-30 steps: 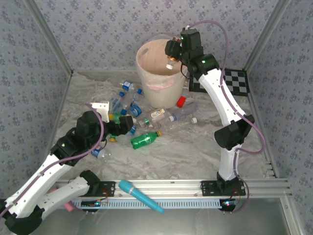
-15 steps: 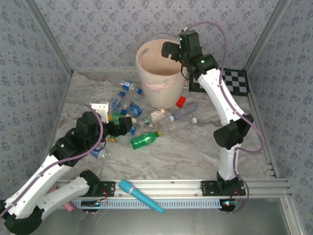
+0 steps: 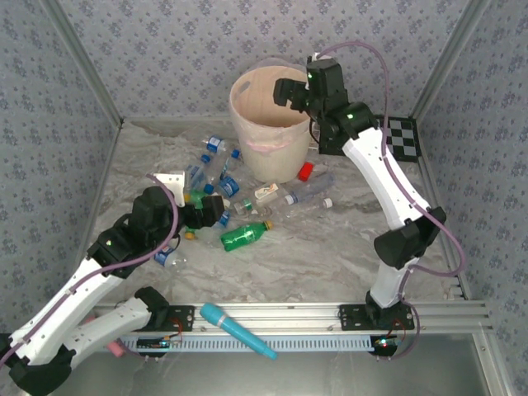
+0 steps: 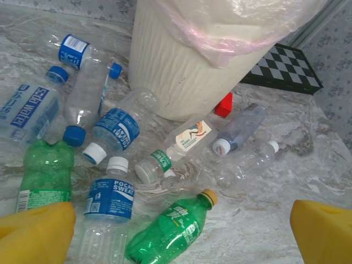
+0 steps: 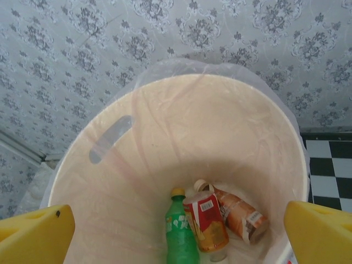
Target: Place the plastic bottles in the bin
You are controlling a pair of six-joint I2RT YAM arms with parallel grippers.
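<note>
Bottles (image 4: 113, 129) beside the bin (image 4: 181, 71) look light, thin-walled and slippery, so pinching across the labelled middle seems best. Left tool (image 4: 180, 236) and right tool (image 5: 179, 236) gape wide, empty.

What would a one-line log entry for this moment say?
right end effector: open, above bin | left end effector: open, over loose bottles on table | bin holds three bottles

Count taken from the bin (image 3: 262, 157): inside it, one green bottle (image 5: 181, 234) and two brown bottles (image 5: 206, 220); on the table outside it, two green bottles (image 4: 168, 234), about eight clear bottles (image 4: 118, 129) (heap overlaps, count approximate), one red block (image 4: 224, 104) just beside it, and one blue wand (image 3: 239, 328) well in front.
</note>
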